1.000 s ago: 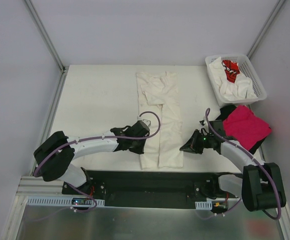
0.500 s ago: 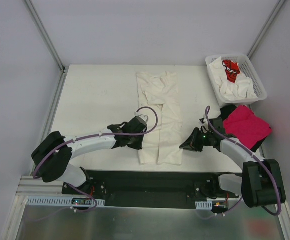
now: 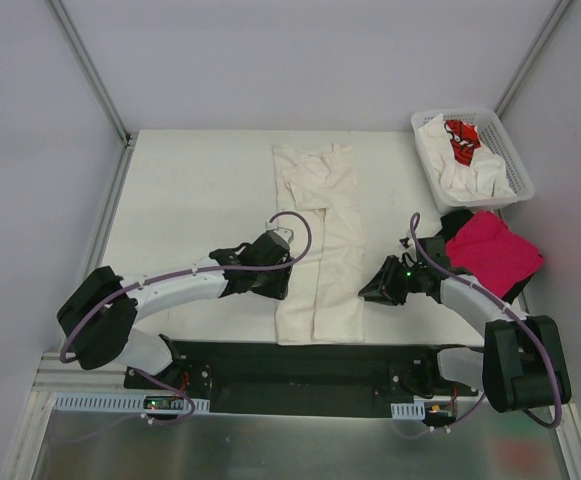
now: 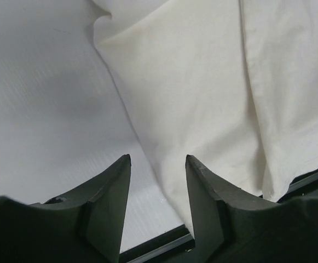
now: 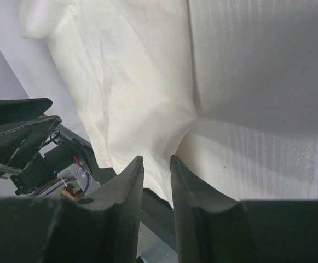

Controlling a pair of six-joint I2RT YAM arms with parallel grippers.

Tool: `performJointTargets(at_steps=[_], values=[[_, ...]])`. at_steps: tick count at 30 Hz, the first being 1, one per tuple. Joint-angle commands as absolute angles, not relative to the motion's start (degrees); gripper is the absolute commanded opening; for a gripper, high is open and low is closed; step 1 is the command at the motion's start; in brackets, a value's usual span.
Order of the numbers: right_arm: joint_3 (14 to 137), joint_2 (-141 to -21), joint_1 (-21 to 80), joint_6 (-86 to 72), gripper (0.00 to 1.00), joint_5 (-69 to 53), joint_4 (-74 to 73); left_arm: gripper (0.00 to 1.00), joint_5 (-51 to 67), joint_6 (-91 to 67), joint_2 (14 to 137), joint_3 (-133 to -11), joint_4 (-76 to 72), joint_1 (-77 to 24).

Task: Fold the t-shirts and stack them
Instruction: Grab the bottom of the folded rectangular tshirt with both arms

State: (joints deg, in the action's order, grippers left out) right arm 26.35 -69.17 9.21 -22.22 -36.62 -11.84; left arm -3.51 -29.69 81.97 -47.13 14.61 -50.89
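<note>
Shirt (image 3: 320, 240) is lying as a long folded strip mid-table (image 3: 190, 190), hem at 6 o'clock reaching the near edge. Left gripper (image 4: 157, 158) and right gripper (image 5: 156, 159) are flanking it, jaws apart and empty. Risk: pinching only the top layer, so the flaps unfold.

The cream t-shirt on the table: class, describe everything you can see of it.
The cream t-shirt is plain, soft-looking cloth, folded lengthwise into a long narrow strip with two panels meeting along a crease down the middle. It lies flat on the white table, its far end rumpled, its near end reaching the table's near edge. The left fingers stand apart over its left edge, the right fingers at its right edge; neither pair is clamped on it.
</note>
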Motion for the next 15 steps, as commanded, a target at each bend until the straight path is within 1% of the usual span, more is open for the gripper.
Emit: performJointTargets(at_steps=[1,6,11,15], values=[[26.19,-66.71,9.49,-20.57,0.29,-34.28,-13.79,0.45,-2.37,-29.97,77.44,-45.27,15.99,-50.54],[24.61,-63.81,9.41,-19.69,0.30,-32.44,-17.04,0.45,-1.06,-31.72,72.34,-42.63,19.24,-50.62],[22.07,-57.93,9.40,-19.69,0.30,-31.82,-20.03,0.45,-0.09,-33.48,67.42,-40.00,21.35,-50.98],[20.22,-53.53,9.49,-19.95,0.30,-31.03,-21.71,0.46,-0.09,-34.80,66.01,-38.06,22.50,-52.12]])
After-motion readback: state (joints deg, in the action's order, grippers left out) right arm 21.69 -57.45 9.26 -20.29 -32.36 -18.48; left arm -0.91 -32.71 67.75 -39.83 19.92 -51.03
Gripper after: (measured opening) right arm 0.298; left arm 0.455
